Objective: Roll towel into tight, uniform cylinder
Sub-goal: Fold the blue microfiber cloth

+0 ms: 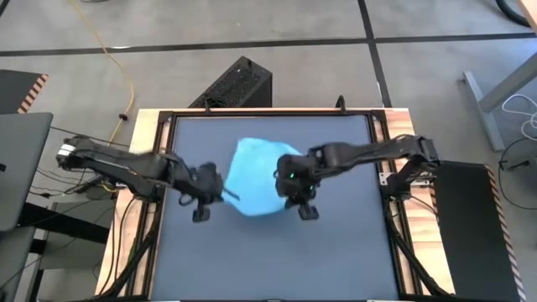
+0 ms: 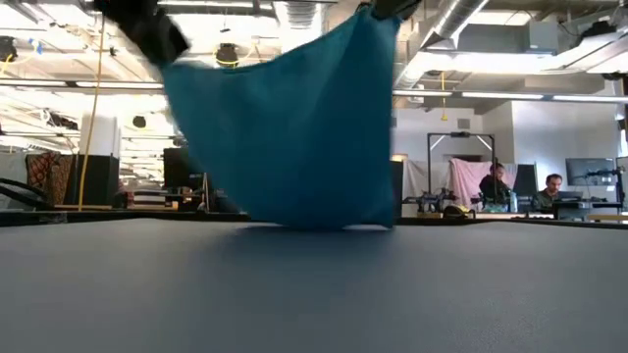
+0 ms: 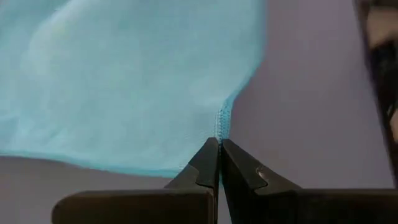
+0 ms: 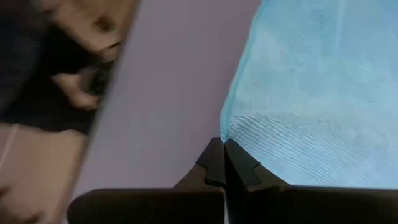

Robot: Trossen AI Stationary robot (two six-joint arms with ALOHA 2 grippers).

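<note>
The light-blue towel (image 1: pixel 256 180) hangs in the air as a spread sheet between my two grippers, over the middle of the dark table (image 1: pixel 268 260). In the low view the towel (image 2: pixel 294 127) hangs as a downward-narrowing sheet, and its lower edge (image 2: pixel 314 224) reaches the tabletop. My left gripper (image 1: pixel 220 195) is shut on the towel's left corner. My right gripper (image 1: pixel 289 180) is shut on its right corner. My left gripper pinches a hemmed corner of the towel (image 3: pixel 222 124) between its two fingertips, only at their free ends. The cloth spreads away from the fingers and hangs below them. My right gripper pinches the opposite corner (image 4: pixel 231 134) between its two fingertips. The cloth fans out from the pinch.
The table's wooden frame (image 1: pixel 138 168) runs along both sides. A black box (image 1: pixel 239 84) stands on the floor beyond the far edge. People sit at desks far behind the table in the low view (image 2: pixel 554 191).
</note>
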